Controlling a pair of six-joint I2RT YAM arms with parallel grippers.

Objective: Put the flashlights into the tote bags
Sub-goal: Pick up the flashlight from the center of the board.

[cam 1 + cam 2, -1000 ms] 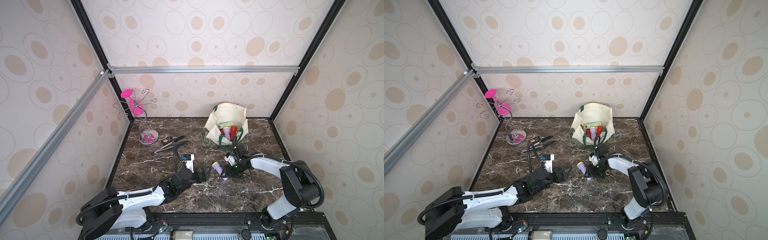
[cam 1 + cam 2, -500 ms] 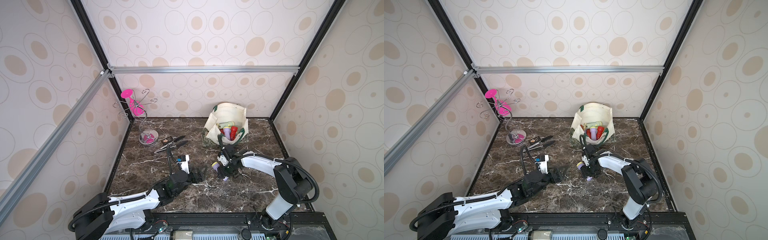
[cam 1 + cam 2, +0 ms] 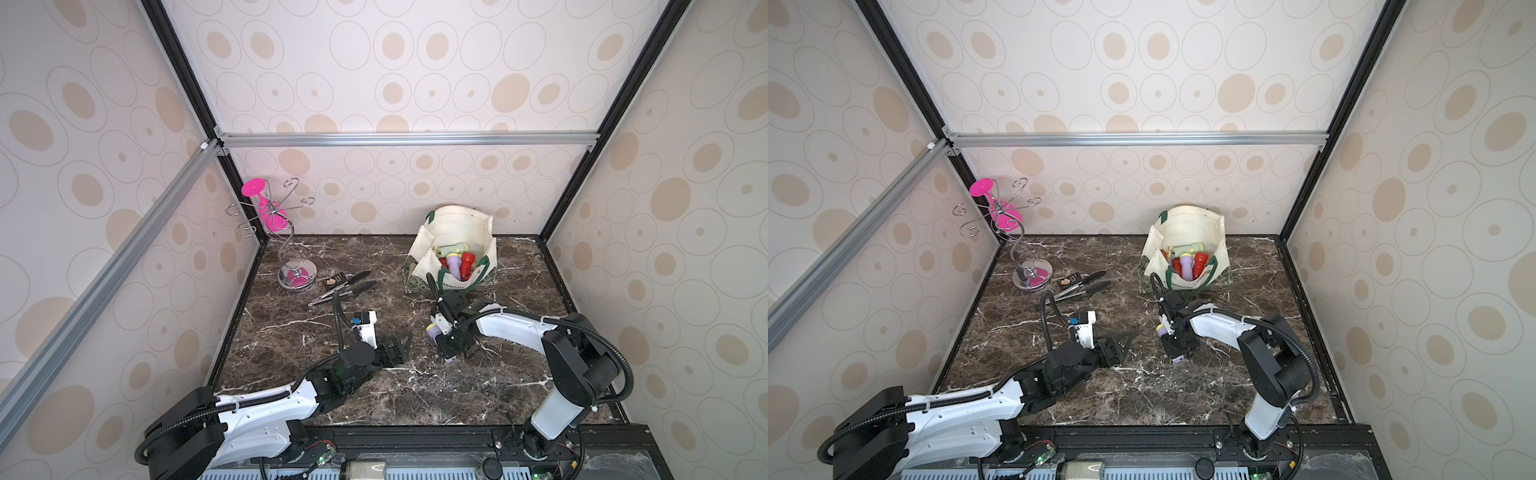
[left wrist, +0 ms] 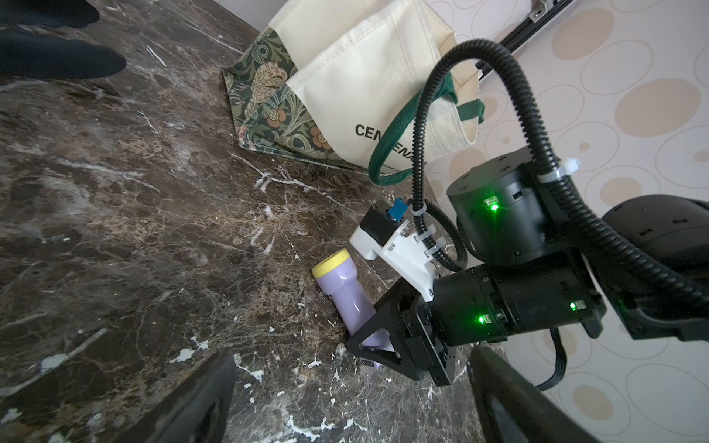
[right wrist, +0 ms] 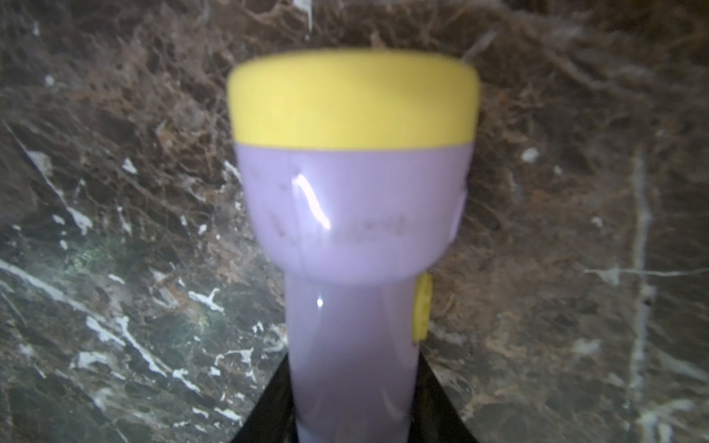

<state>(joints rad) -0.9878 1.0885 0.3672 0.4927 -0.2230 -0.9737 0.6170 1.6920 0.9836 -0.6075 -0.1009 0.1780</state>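
Observation:
A lilac flashlight with a yellow head lies low over the marble table, in front of the tote bag. My right gripper is shut on its handle; the wrist view shows the flashlight running out from between the black fingers. The cream tote bag with green handles stands open at the back right, with several flashlights inside: red, lilac and pale green. My left gripper hovers open to the left of the held flashlight, with nothing between its fingers.
Black-handled metal tongs lie at mid-left of the table. A wire glass rack holding a pink glass stands in the back-left corner. Patterned walls close in the table on three sides.
My right gripper has moved left along the lilac flashlight and shut on its handle. The left gripper has stayed open and hardly moved.

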